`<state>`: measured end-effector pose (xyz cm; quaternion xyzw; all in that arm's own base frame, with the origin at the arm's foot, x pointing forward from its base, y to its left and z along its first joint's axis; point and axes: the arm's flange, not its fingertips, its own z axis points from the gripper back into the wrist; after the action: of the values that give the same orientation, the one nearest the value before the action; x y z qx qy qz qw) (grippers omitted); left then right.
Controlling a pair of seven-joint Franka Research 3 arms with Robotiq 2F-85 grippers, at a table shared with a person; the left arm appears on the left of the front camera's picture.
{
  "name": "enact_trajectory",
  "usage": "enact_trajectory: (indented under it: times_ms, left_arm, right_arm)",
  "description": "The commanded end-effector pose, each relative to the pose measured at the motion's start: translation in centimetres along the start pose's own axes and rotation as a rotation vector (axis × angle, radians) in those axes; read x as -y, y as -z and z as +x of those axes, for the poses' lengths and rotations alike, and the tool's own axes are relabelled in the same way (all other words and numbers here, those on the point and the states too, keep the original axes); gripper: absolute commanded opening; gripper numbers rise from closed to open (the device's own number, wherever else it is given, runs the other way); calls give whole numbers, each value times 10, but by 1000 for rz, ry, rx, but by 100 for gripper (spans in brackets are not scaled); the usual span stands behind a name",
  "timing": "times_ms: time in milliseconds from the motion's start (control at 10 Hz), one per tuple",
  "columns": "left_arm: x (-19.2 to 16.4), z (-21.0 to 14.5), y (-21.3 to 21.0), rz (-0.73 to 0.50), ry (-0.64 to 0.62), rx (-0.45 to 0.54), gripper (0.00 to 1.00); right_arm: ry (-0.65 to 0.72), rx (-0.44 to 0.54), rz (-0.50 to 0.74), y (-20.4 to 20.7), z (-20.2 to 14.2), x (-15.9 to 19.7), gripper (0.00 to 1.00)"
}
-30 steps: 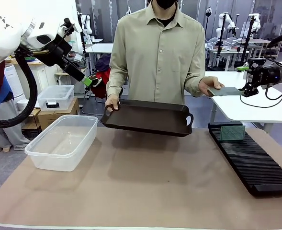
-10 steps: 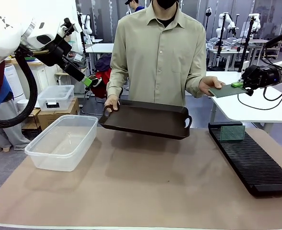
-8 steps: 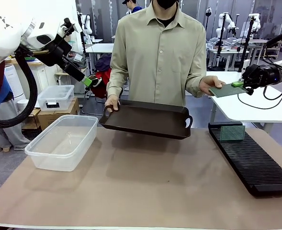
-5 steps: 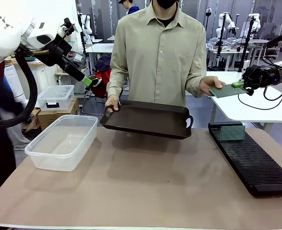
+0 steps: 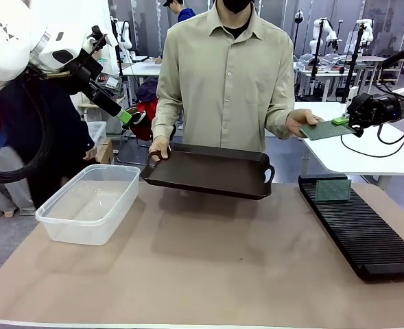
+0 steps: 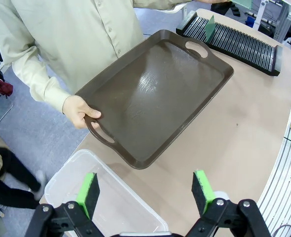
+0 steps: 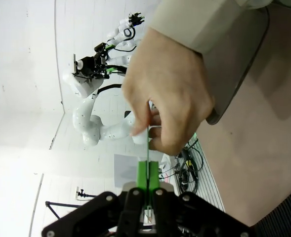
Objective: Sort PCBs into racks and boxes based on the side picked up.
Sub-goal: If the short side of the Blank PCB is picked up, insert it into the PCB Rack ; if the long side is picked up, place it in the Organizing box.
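One box [image 5: 51, 218] sits left, the person's tray [image 5: 208, 171] hangs mid-table, and the rack [image 5: 366, 233] lies right. I see one PCB [image 5: 333, 190] upright at the rack's far end. My right gripper [image 5: 340, 122] clamps the second PCB [image 5: 322, 130], which the person's hand [image 5: 299, 122] also holds. My left gripper [image 6: 146, 187] gapes, empty.
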<state>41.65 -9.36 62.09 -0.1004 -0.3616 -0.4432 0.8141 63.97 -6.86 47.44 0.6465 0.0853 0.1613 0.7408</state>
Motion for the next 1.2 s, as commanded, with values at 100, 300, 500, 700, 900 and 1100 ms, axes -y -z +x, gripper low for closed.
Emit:
enact_trajectory:
  times_ms: [100,300,500,700,900,1100]
  left_arm:
    - [0,-2,0,-1,-7,-2,100]
    - [0,-2,0,-1,-7,-2,100]
    - [0,-2,0,-1,-7,-2,100]
    - [0,-2,0,-1,-7,-2,100]
    - [0,-2,0,-1,-7,-2,100]
    - [0,-2,0,-1,-7,-2,100]
  right_arm:
    - [12,-3,0,2,1,-1,0]
    - [12,-3,0,2,1,-1,0]
    - [-7,5,-6,0,-1,-1,2]
    - [0,1,0,0,0,0,2]
    - [0,1,0,0,0,0,2]
    - [-76,-3,-8,-6,-8,-4,2]
